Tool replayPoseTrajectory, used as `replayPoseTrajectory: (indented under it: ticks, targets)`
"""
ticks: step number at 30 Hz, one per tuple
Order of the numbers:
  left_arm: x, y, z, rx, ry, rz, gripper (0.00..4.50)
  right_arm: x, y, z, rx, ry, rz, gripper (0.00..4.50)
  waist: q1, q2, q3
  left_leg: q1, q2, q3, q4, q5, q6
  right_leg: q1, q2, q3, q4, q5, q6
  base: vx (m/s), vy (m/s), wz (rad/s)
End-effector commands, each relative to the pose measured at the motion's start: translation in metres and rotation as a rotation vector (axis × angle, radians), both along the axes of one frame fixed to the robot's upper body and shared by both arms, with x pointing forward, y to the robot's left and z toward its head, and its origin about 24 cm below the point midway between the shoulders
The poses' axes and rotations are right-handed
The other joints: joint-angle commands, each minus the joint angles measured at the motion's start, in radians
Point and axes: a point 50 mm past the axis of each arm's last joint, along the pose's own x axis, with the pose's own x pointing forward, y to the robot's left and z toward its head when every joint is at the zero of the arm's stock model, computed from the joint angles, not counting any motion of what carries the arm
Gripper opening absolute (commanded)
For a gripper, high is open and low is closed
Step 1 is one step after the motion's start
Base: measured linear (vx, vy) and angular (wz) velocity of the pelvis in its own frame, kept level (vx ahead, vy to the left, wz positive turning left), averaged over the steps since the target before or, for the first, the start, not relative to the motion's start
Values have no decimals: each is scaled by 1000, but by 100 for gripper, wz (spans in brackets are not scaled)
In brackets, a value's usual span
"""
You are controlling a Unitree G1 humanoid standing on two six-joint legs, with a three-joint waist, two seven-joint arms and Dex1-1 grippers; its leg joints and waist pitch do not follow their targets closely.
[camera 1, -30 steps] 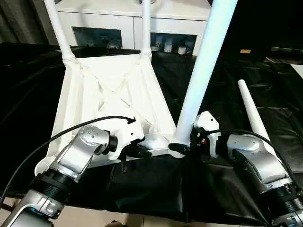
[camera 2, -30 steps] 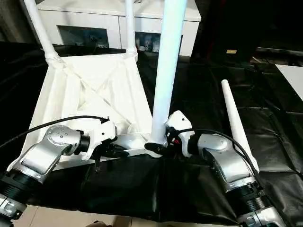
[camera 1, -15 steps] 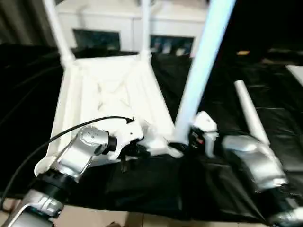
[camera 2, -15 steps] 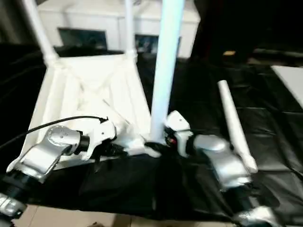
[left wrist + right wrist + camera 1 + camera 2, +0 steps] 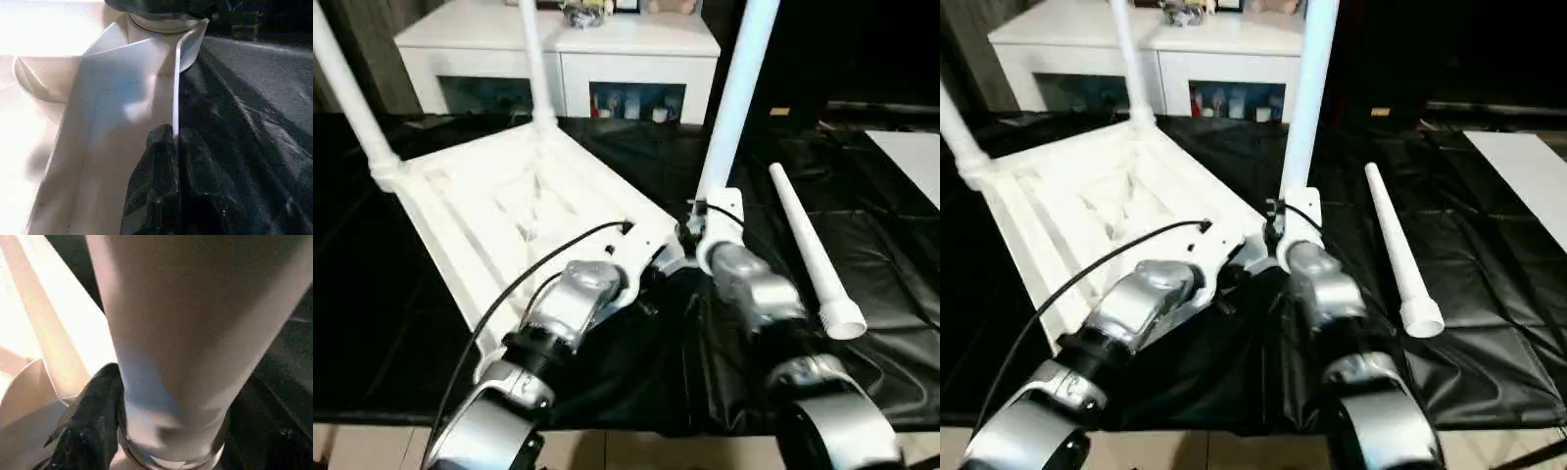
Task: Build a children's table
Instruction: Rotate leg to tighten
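Clenched on the thin rim of the upturned tabletop was the left gripper, while the right gripper was clasped round the base of the third leg. Three legs were seen standing in corner sockets; the fourth leg lay loose on the black sheet just beside, one socket being left to fill.

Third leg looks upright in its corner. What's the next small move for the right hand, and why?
Probably open the right hand, turn it back and grip the near leg again at its base to keep screwing it in. Three legs stand in corners of the tabletop, one remains, and the left hand pinches its rim.
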Motion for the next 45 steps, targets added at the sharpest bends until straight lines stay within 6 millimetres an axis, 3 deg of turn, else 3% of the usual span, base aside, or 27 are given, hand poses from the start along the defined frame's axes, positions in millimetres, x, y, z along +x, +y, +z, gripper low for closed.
replayPoseTrajectory:
  ticks: [1, 2, 6, 8, 11, 13, 16, 23, 29, 36, 45]
  targets:
    - [12, 7, 15, 18, -107, 42, 0, -18, 6, -37, 44, 170, 12, 266, 0, -4, -49, 8, 54, -40, -90, -360, -14, 15, -72, 38, -90, -366, -162, 0, 0, 0]
    - [13, 11, 14, 43, -112, 37, 0, -13, 12, -28, 80, 100, 60, 322, 2, -5, -51, 9, 56, -38, -88, -353, -8, 14, -74, 40, -89, -359, -170, 0, 0, 0]
    - [12, 20, 13, 57, -111, 16, 0, -7, 8, -12, 78, -15, 101, 346, 3, -5, -52, -1, 56, -38, -89, -313, 10, 22, -75, 40, -84, -332, -182, 0, 0, 0]
    - [11, 23, 13, 57, -113, -7, 0, -5, 5, -6, 60, -57, 122, 378, 4, -6, -63, -11, 59, -37, -85, -227, 22, 31, -75, 38, -72, -240, -199, 0, 0, 0]
    - [4, 33, 14, 32, -97, -96, 0, -8, -9, 2, -20, -93, 260, 386, 10, -4, -68, -12, 59, -27, -73, -134, 58, 27, -70, 40, -58, -98, -241, 0, 0, 0]
    - [-1, 37, 16, 12, -97, -166, 0, -14, -14, 6, 4, -106, 358, 414, 17, -3, -67, -16, 61, -25, -70, -95, 94, 34, -71, 38, -50, -37, -266, 30, -11, 0]
    - [-9, 44, 16, -3, -77, -260, 0, -25, -20, 13, 16, -132, 518, 414, 24, 2, -65, -10, 65, -21, -69, -104, 109, 31, -68, 38, -48, -5, -284, 0, 0, 0]
    - [-34, 59, 21, -33, 10, -556, 0, -54, -39, 21, 7, -134, 829, 414, 41, 11, -58, 0, 73, -20, -78, -159, 67, 26, -66, 41, -49, -55, -283, 0, 0, 0]
    - [-35, 67, 22, -15, 24, -576, 0, -63, -44, 18, -25, -93, 920, 414, 46, 8, -54, 3, 70, -20, -81, -206, 26, 23, -68, 44, -59, -155, -262, 0, 0, 0]
    - [-33, 74, 24, -2, 24, -577, 0, -68, -46, 14, -53, -61, 967, 414, 50, 4, -60, -2, 68, -20, -74, -130, 53, 27, -70, 43, -48, -72, -271, 0, 0, 0]
    - [-33, 75, 24, -2, 26, -576, 0, -66, -47, 13, -28, -60, 947, 335, 53, 5, -62, -1, 68, -19, -72, -126, 56, 28, -69, 43, -46, -72, -275, 0, 0, 0]
